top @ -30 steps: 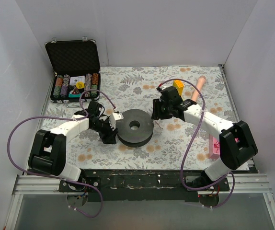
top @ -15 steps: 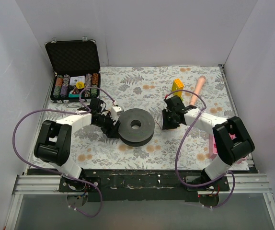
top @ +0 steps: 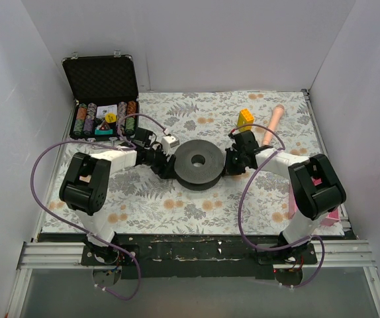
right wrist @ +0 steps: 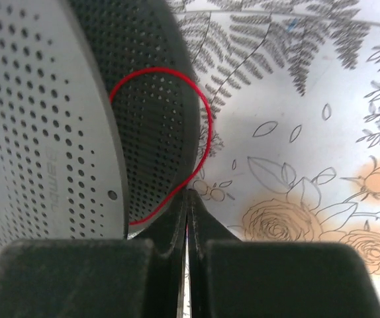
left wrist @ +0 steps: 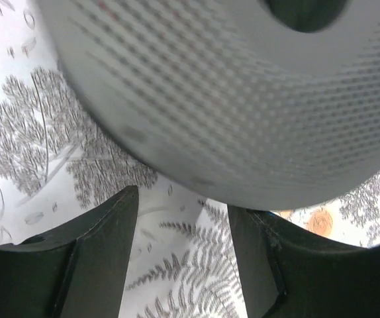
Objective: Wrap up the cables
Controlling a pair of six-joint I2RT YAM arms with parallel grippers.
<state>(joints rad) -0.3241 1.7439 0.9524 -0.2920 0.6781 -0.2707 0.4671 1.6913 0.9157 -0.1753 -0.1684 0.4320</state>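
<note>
A grey perforated spool [top: 198, 164] lies flat in the middle of the floral cloth. In the right wrist view a thin red cable [right wrist: 203, 126] loops across the spool's dark groove [right wrist: 153, 126] and runs down into my right gripper [right wrist: 187, 193], which is shut on it at the spool's right rim [top: 228, 163]. My left gripper [left wrist: 182, 205] is open at the spool's left rim [top: 167, 163]. Only cloth shows between its fingers [left wrist: 104, 252], and the spool [left wrist: 230, 99] sits just past their tips. The cable is too thin to make out in the top view.
An open black case of poker chips [top: 102, 99] stands at the back left. A yellow block [top: 245, 119] and a beige cylinder [top: 273, 122] lie behind the right gripper. A pink object [top: 292, 208] is partly hidden by the right arm. Purple arm cables [top: 44, 165] arc outward.
The spool has shifted away from the bases and slightly right. The left gripper followed its rim. The right gripper came in to the spool's right rim and shut on the red cable.
</note>
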